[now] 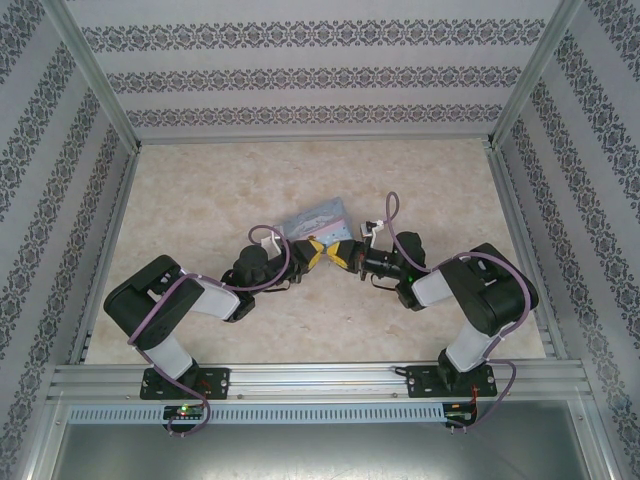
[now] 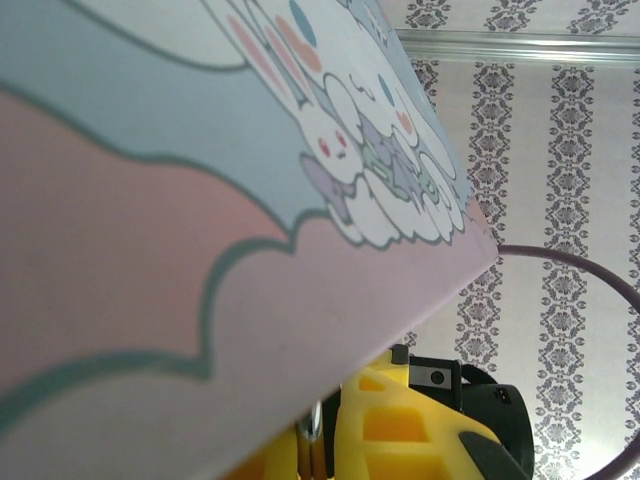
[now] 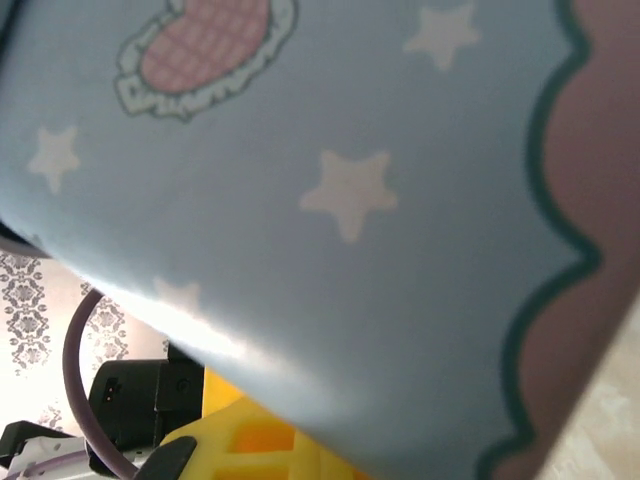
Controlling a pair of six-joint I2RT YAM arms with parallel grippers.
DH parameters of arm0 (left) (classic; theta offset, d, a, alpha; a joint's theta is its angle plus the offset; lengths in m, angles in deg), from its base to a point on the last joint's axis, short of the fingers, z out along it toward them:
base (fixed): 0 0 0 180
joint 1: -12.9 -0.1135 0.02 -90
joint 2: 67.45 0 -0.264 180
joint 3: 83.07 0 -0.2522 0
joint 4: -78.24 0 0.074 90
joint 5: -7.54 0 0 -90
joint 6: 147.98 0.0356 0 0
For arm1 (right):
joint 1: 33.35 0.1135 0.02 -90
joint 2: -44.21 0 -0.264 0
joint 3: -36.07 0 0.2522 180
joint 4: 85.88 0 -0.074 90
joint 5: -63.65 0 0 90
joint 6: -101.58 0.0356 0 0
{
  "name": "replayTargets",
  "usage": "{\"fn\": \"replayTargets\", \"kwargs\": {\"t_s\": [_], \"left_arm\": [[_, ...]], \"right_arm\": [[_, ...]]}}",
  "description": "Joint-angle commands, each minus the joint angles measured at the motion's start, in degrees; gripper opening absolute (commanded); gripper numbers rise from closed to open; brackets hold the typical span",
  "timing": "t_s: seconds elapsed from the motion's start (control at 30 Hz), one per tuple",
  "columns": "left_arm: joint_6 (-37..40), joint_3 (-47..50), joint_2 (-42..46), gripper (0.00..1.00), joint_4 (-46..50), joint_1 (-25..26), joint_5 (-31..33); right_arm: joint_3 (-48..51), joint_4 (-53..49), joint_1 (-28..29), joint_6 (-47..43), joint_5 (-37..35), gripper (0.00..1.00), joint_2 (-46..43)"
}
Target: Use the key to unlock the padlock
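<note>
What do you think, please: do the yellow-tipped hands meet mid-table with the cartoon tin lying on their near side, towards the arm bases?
No: the top external view shows the cartoon tin beyond the left hand and right hand, away from the arm bases; they do meet mid-table.

The tin bears cartoon pictures, no legible writing.

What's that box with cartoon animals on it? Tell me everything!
A flat rectangular tin lies slightly askew on the marbled table. Its smooth printed top is pale blue and pink with wavy teal outlines, white stars and white long-eared cartoon animals. The left gripper and right gripper meet at its near edge; whether they touch it, I cannot tell.
</note>
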State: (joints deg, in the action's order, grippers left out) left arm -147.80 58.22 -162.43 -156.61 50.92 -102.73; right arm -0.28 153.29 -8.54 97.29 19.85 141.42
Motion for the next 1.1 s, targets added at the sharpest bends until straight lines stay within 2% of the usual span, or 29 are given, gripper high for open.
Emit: {"fn": "replayTargets", "kwargs": {"t_s": [0.0, 0.7, 1.07], "left_arm": [[0.95, -1.24, 2.67, 0.0, -8.37, 4.61, -14.27], [1.49, -0.3, 3.86, 0.0, -7.32, 4.61, -13.74], [1.66, -0.35, 4.21, 0.0, -6.77, 4.61, -13.79]], "right_arm": [[-0.15, 2.04, -1.73, -0.98, -3.31, 0.0, 1.47], [1.42, 2.02, -6.67, -1.34, -2.25, 0.0, 2.19], [0.92, 2.31, -7.14, -0.81, -2.61, 0.0, 2.38]]}}
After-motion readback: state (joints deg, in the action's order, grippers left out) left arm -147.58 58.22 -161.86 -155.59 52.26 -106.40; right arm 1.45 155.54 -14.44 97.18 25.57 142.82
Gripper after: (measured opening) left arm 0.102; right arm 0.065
